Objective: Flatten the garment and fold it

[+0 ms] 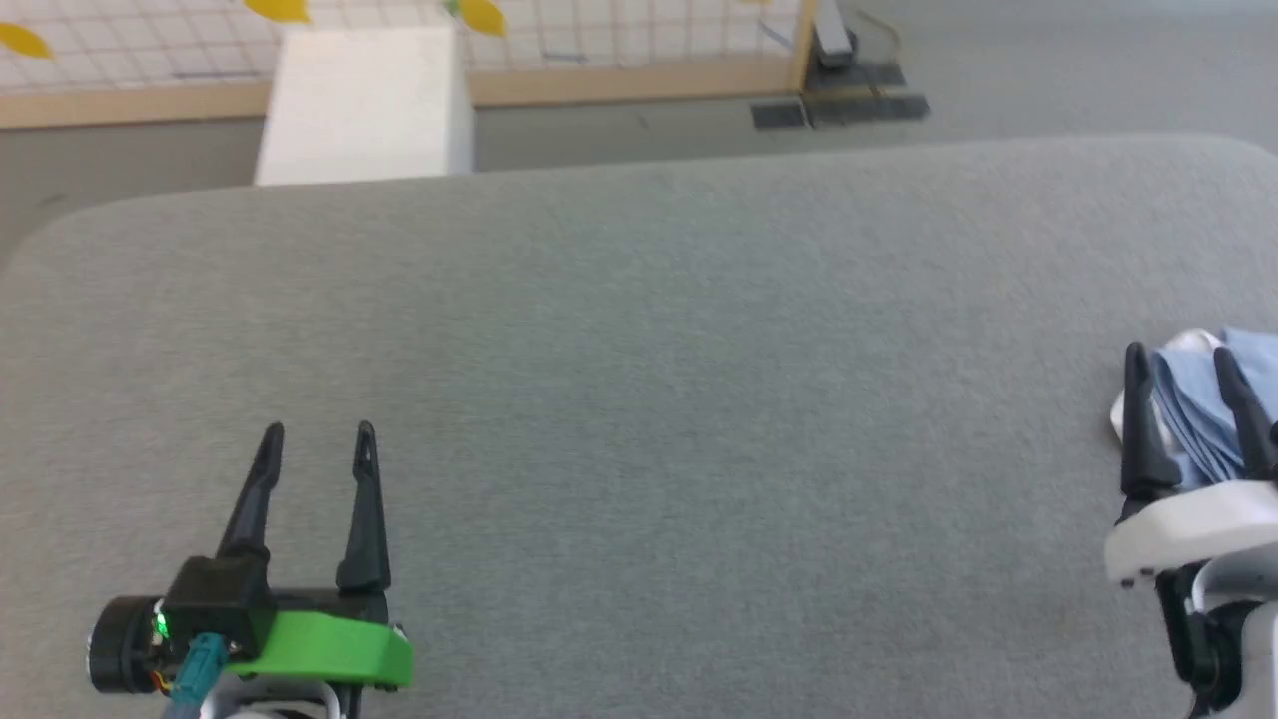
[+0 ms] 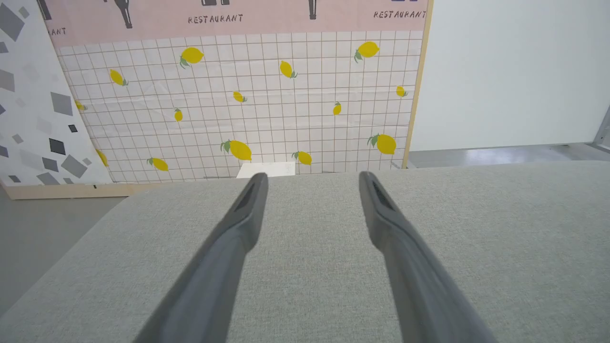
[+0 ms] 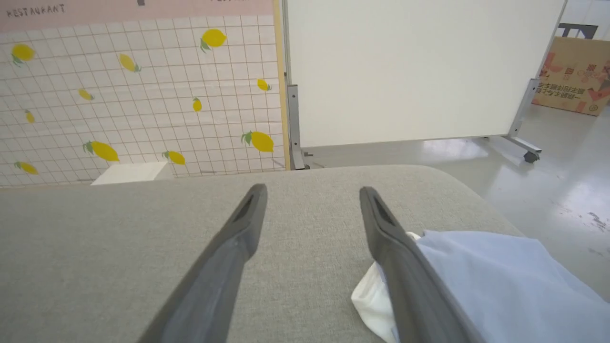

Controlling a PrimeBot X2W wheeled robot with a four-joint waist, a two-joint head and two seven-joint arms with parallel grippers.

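- The left gripper [image 1: 319, 429] sits at the lower left of the head view, its 2 dark fingers spread apart and pointing toward the far edge of the grey fabric-covered surface [image 1: 649, 350].
- In the left wrist view, the left gripper [image 2: 313, 175] shows bare grey cloth [image 2: 310, 286] in the gap between its parted fingers.
- The right gripper [image 1: 1176, 352] is at the right edge of the head view, also with its 2 fingers apart.
- The garment [image 1: 1183, 419], a bunched light blue shirt with a white part at its near-left side, lies at the right edge of the surface, partly cut off by the frame.
- In the head view, the blue folds show between and behind the right gripper's fingers.
- In the right wrist view, the right gripper [image 3: 312, 188] has bare grey surface [image 3: 95, 247] in its gap, while the garment [image 3: 500, 276] lies on the outer side of 1 finger.
- A white fold of the shirt [image 3: 374, 300] pokes out beside that finger; I cannot tell whether the finger touches the cloth.
- The 2 grippers are well apart, at opposite sides of the surface.
- Beyond the far edge stand a white box [image 1: 364, 100], a tiled panel printed with lemons [image 2: 286, 105] and a white partition [image 3: 405, 71] on wheels.
- A cardboard box [image 3: 572, 76] rests on the grey floor [image 3: 548, 190] past the partition.
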